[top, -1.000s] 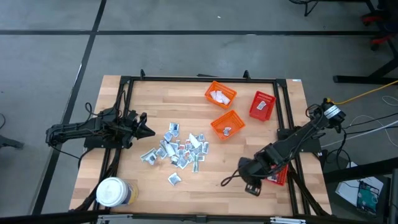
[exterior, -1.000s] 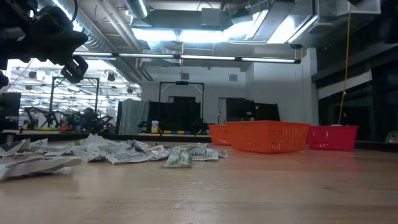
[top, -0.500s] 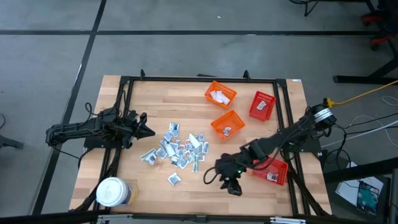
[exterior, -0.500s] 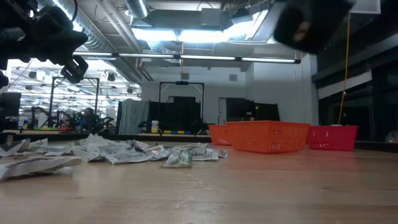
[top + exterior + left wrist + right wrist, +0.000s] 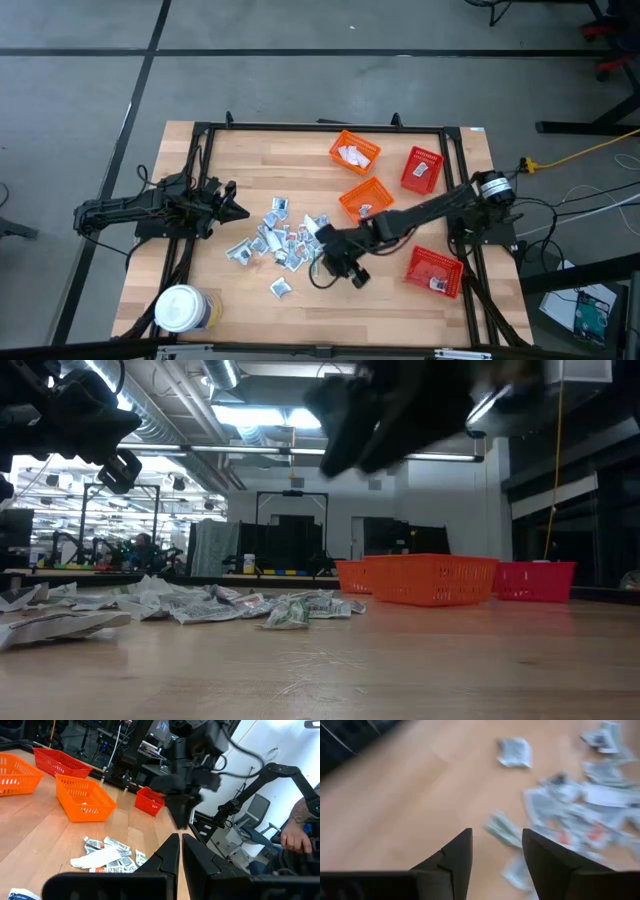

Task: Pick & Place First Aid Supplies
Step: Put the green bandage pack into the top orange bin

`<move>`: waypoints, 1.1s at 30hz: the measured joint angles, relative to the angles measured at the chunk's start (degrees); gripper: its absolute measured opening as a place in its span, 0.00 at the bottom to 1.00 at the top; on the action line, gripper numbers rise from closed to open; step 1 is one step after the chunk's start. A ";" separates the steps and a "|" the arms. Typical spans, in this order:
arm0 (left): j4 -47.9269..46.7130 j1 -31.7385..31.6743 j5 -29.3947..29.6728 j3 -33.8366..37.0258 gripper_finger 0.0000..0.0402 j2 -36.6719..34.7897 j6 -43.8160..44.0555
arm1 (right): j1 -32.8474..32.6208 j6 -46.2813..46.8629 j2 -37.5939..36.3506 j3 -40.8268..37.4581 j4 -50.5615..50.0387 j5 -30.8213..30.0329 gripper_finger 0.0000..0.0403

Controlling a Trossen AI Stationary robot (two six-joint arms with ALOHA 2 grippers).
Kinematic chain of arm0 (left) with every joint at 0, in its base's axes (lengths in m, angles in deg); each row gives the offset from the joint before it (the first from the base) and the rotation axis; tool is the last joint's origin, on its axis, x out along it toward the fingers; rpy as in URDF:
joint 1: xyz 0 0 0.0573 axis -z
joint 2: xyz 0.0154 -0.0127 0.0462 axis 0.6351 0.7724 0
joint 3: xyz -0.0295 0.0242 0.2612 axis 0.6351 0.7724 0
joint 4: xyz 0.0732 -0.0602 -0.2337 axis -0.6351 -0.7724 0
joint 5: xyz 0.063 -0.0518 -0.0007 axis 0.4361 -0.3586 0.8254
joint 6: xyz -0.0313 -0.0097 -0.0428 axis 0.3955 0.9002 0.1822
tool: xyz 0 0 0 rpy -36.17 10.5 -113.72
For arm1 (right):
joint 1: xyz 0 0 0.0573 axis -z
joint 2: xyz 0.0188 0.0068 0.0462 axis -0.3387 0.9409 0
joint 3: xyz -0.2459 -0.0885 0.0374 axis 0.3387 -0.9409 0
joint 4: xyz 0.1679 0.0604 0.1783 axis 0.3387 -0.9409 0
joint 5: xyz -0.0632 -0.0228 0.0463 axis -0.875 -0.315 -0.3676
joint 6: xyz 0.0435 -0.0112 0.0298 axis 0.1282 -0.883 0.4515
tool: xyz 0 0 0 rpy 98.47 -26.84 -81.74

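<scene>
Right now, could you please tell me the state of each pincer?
Left pincer: closed, holding nothing, waiting at the table's left edge.
Right pincer: open, empty, over the right edge of the sachet pile.

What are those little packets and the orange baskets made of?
The packets look like crinkled foil or coated paper: silvery-white, creased, printed. The orange baskets look like moulded plastic mesh: glossy, with see-through lattice walls. The table looks like varnished wood strips.

r gripper open mid-table; l gripper shut, parked.
</scene>
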 joint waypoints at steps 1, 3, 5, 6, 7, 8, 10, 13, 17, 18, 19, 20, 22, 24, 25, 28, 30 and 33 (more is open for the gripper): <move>0.01 0.02 0.00 0.01 0.04 0.00 0.00 | 0.72 -2.78 0.58 0.00 0.02 -1.03 0.42; 0.01 0.00 -0.01 0.00 0.04 0.00 0.00 | 1.75 -8.13 1.49 0.00 -0.04 -3.41 0.42; 0.01 0.01 -0.01 0.00 0.04 0.00 0.00 | 2.45 -13.00 2.60 0.00 0.19 -4.56 0.42; 0.00 0.00 0.01 0.00 0.04 0.00 0.00 | 2.74 -15.42 3.23 0.00 0.34 -4.61 0.42; 0.01 0.02 -0.01 0.00 0.04 0.00 0.00 | 3.01 -17.65 3.80 0.00 0.71 -4.59 0.42; -0.01 0.00 -0.01 0.02 0.04 0.00 -0.02 | 3.25 -19.82 4.32 0.00 1.03 -4.57 0.42; 0.00 0.01 -0.01 0.00 0.04 0.00 0.00 | 3.66 -23.62 5.46 0.00 2.32 -4.61 0.42; -0.01 0.00 -0.01 0.02 0.04 0.00 0.00 | 4.27 -28.95 7.21 0.00 4.35 -4.60 0.42; 0.01 0.02 -0.01 0.00 0.04 0.00 0.00 | 4.51 -36.06 8.88 0.00 6.52 -4.57 0.42; -0.01 0.00 0.01 0.00 0.04 0.00 0.00 | 4.51 -37.34 9.05 0.00 6.77 -4.56 0.42; -0.01 0.00 -0.01 0.00 0.04 0.00 0.00 | 4.51 -38.35 9.08 -0.01 6.49 -4.52 0.42; -0.01 0.01 -0.01 0.01 0.04 0.00 0.00 | 4.51 -38.90 9.08 -0.18 6.62 -4.45 0.42; 0.00 0.01 0.00 0.01 0.04 0.00 0.00 | 4.56 -39.98 9.08 -0.67 7.25 -4.43 0.42; 0.01 0.00 -0.01 0.00 0.04 0.00 0.00 | 4.62 -39.92 9.08 -1.23 7.01 -4.43 0.42; 0.00 0.01 -0.01 0.01 0.04 0.00 0.00 | 4.62 -39.91 9.08 -1.53 6.97 -4.43 0.42; 0.01 0.00 -0.01 0.02 0.04 0.00 0.00 | 4.60 -40.09 9.34 -2.37 8.34 -4.44 0.42; 0.01 0.00 0.00 0.01 0.04 0.00 0.00 | 4.61 -40.00 10.06 -2.59 10.24 -4.53 0.42; 0.01 0.01 0.00 0.01 0.04 0.00 0.00 | 4.90 -39.97 11.57 -2.64 13.02 -4.91 0.42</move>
